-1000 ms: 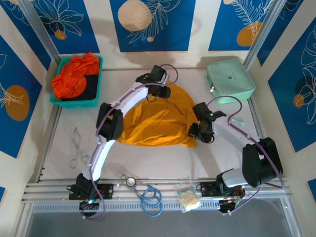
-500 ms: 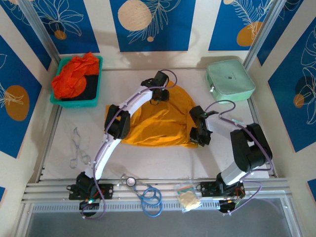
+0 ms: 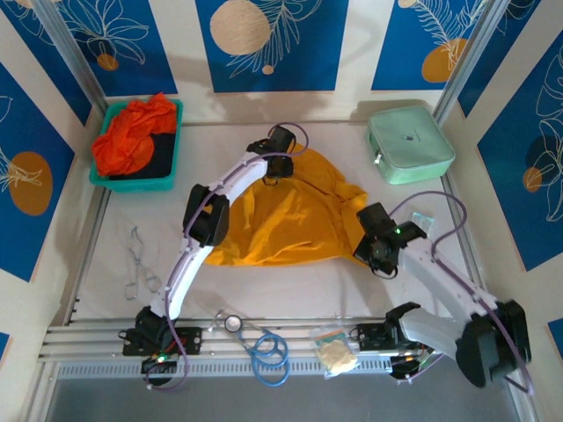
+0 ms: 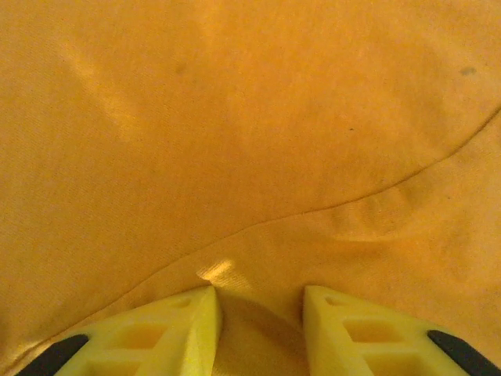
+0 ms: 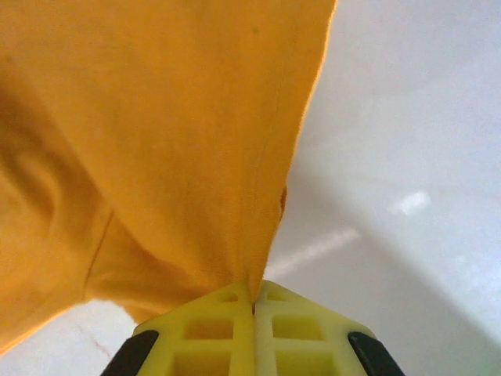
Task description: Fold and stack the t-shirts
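Surrounding mustard t-shirt (image 3: 290, 220): tray (image 3: 174, 148), case (image 3: 409, 145), stethoscope (image 3: 266, 349).

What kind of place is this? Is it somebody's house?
Probably not a house; it looks like a robot practice booth. A left arm and a right arm are bolted to a metal rail at the table's edge, printed blue panels wall it in, and a yellow t-shirt lies between them.

Overhead looks down; both wrist cameras apparently hug the yellow t-shirt (image 3: 290, 220).
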